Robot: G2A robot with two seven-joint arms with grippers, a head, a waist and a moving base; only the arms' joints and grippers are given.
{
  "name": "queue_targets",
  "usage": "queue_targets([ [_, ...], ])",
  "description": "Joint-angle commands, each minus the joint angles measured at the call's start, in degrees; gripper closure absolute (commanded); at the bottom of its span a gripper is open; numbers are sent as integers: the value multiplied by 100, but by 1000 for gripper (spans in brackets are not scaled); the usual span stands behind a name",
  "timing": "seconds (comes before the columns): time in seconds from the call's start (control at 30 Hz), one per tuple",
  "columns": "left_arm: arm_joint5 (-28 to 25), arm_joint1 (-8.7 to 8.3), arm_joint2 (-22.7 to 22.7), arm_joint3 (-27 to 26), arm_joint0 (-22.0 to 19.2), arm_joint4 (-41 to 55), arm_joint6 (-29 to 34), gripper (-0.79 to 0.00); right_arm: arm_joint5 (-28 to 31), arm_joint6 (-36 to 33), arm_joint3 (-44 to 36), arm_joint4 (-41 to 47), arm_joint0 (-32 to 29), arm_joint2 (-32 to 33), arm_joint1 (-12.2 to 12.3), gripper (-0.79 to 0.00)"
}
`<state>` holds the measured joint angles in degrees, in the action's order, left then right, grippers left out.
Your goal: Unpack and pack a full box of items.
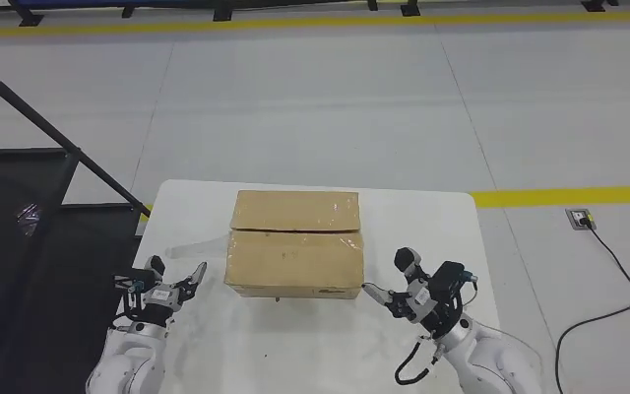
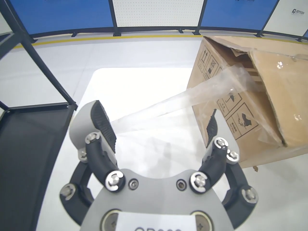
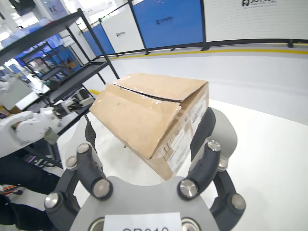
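Matt brown cardboard box; glossy clear plastic tape at its 9 o'clock end; smooth white table; ribbed black rubber pads.

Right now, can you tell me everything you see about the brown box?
The brown cardboard box sits on the white table. Its top flaps are shut, slightly lifted along the middle seam. Clear tape peels loose from one end, beside printed symbols; the other end has a white label. The open left gripper and right gripper flank it without touching.
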<state>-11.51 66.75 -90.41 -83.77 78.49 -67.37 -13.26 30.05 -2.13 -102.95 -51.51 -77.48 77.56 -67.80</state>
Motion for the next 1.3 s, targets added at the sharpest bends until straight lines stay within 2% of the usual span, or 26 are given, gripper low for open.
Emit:
queue_targets([
  [0.0,-60,14,116,108,-100,-39,-37,-785,262,-35,146,254,65,8,5,-785],
  [0.27,-115,59,468,265,-282,-294,-113,-785,584,-151,470,619,182,67,23,-785],
  [0.63,-128,77,539,312,-331,-371,-114,-785,695,-219,518,657,161,85,43,-785],
  [1.27,-157,92,658,95,-118,-651,-141,-785,747,-582,730,803,461,-42,55,-785],
])
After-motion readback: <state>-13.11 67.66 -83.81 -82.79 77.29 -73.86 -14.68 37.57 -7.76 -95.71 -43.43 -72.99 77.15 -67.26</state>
